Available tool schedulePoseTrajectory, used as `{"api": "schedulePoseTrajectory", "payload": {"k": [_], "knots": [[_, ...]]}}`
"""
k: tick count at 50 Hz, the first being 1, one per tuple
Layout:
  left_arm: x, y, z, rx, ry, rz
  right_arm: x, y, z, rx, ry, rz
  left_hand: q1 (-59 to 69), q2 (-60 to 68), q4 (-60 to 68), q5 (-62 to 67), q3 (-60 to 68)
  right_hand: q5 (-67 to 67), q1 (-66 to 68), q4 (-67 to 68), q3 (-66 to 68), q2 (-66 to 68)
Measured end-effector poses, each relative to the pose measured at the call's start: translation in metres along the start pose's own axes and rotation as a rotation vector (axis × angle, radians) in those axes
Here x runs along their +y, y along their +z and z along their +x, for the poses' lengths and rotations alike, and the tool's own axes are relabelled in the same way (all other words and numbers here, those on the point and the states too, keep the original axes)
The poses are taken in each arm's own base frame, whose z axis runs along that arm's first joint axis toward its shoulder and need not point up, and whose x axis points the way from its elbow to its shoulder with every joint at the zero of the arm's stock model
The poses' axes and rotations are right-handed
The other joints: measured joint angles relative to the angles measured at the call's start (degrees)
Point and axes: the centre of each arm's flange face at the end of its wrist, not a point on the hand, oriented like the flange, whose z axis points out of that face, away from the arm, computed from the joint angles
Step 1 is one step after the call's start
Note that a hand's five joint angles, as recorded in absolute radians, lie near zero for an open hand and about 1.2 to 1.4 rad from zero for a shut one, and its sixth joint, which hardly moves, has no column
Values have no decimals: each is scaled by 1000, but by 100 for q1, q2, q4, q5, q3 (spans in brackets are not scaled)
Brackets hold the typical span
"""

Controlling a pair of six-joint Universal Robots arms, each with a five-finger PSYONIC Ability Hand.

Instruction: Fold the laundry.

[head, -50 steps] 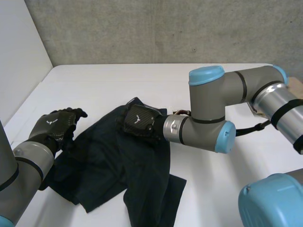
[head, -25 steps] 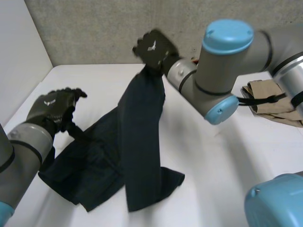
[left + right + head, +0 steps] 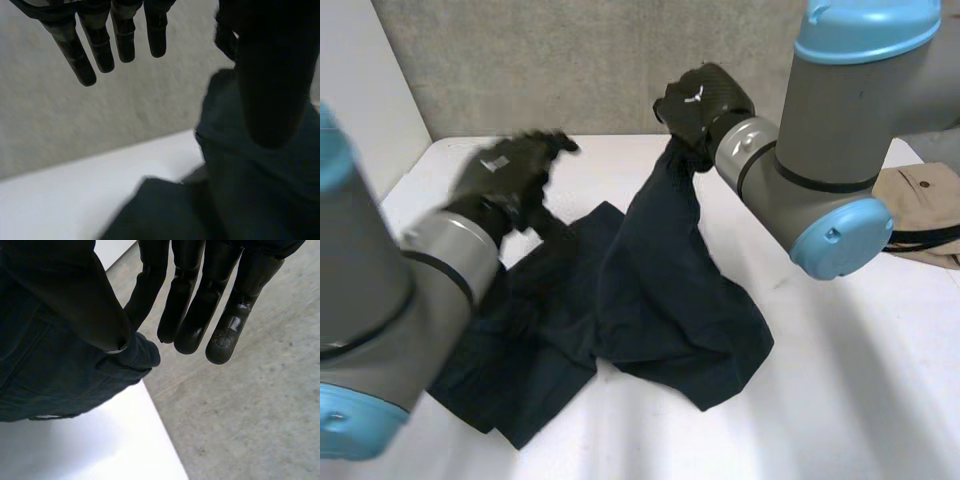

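Observation:
A dark garment (image 3: 660, 290) lies partly on the white table (image 3: 820, 410). One end of it is pulled up into the air. My right hand (image 3: 700, 100) is high over the table's far side, shut on that raised end, and the cloth hangs down from it in a long fold. In the right wrist view the garment (image 3: 50, 355) is bunched at the thumb beside the fingers (image 3: 220, 300). My left hand (image 3: 510, 170) is raised at the left over the garment's other side. Its fingers (image 3: 100, 45) are straight, and the garment (image 3: 250, 200) rises against its thumb.
A tan garment (image 3: 920, 215) lies folded at the table's right edge, behind my right arm. A grey concrete wall (image 3: 570, 70) closes off the far side, and a white panel (image 3: 360, 120) stands on the left.
My right hand has shut on the garment and lifted it up and to the right. My left hand has risen and moved towards the middle. The cloth has been dragged right.

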Motion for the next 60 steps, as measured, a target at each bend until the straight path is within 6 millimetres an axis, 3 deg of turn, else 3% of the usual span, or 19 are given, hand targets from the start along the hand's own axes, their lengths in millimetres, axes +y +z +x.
{"api": "schedulePoseTrajectory", "payload": {"k": [8, 14, 21, 22, 25, 26, 29, 34, 36, 42, 47, 54, 60], "knots": [[62, 17, 1, -13, -33, -184, 11, -1, -7, -22, 9, -33, 0, 0, 0, 0, 0, 14, 0, 0, 0, 0], [91, 27, -2, -30, -27, -264, 15, -4, -10, -35, 23, -49, 0, 0, 0, 0, 0, 80, 0, 0, 0, 0], [110, 41, 1, -29, -18, -305, 16, -10, -11, -40, 44, -54, 59, 76, 75, 69, 94, 80, 0, 0, 0, 0], [118, 47, 4, -22, -14, -316, 16, -12, -11, -38, 51, -51, 771, 682, 682, 679, 684, 80, 0, 0, 0, 0], [123, 52, 8, -15, -11, -324, 17, -14, -12, -38, 55, -49, 771, 682, 682, 679, 684, 80, 0, 0, 0, 0], [127, 55, 11, -8, -9, -328, 17, -15, -12, -37, 56, -48, 2734, 2692, 2632, 2517, 2701, 80, -2, 0, 0, 0], [131, 60, 14, -1, -7, -331, 19, -17, -13, -37, 58, -49, 3107, 3487, 3492, 3272, 3488, 80, -2, 0, 0, 0], [124, 75, 19, 11, -7, -286, 26, -18, -9, -30, 56, -68, 4368, 5044, 5103, 4805, 5057, 132, -2, 0, 0, 0], [119, 79, 19, 12, -9, -269, 27, -18, -6, -26, 55, -73, 4478, 5077, 5154, 4827, 5101, 134, -2, 0, 0, 0], [65, 121, 2, -27, -12, -106, 37, -22, 10, -2, 42, -110, 4496, 5080, 5155, 4827, 5123, 143, -2, 0, 0, 0], [39, 142, -12, -52, 62, -41, 42, -26, 11, -8, 28, -132, 4558, 5080, 5175, 4827, 5127, 147, -2, 0, 0, 0], [33, 152, -16, -40, 161, -45, 49, -28, 8, -21, 19, -157, 4558, 5080, 5175, 4827, 5127, 152, -2, 1, 0, 0], [43, 148, -13, 76, 194, -128, 68, -25, 18, -5, 36, -210, 4558, 5080, 5176, 4934, 5127, -4638, -4074, -4877, -4859, -4782]]}}
